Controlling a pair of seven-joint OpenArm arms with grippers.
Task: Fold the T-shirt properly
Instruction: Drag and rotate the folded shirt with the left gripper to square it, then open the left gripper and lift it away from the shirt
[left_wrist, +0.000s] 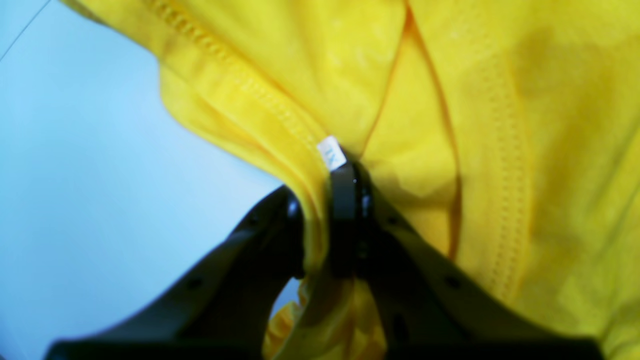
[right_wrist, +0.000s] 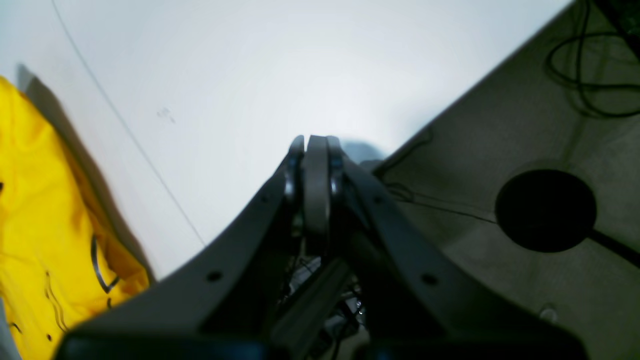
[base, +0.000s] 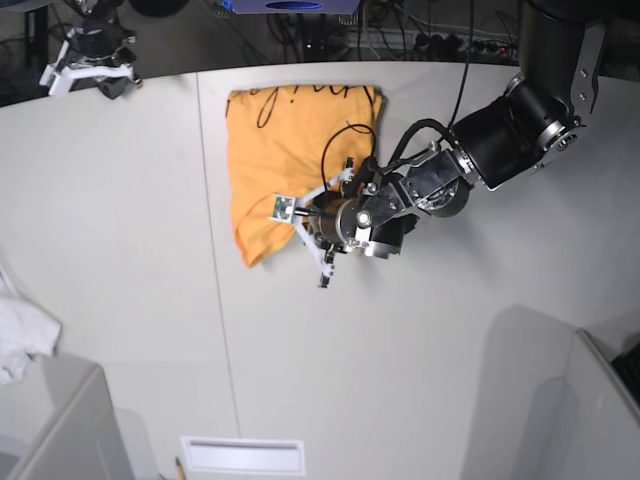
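White table (base: 120, 300), left hand (left_wrist: 327, 215) pinching T-shirt (base: 270, 170) hem, label blurred, right hand (right_wrist: 316, 165) pressed together.

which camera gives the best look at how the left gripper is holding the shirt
The left wrist view. There the left gripper is shut on a stitched fold of the T-shirt, beside its small white tag. The base view shows the arm over the shirt, hiding the pinch. The right wrist view shows only a corner of the shirt.
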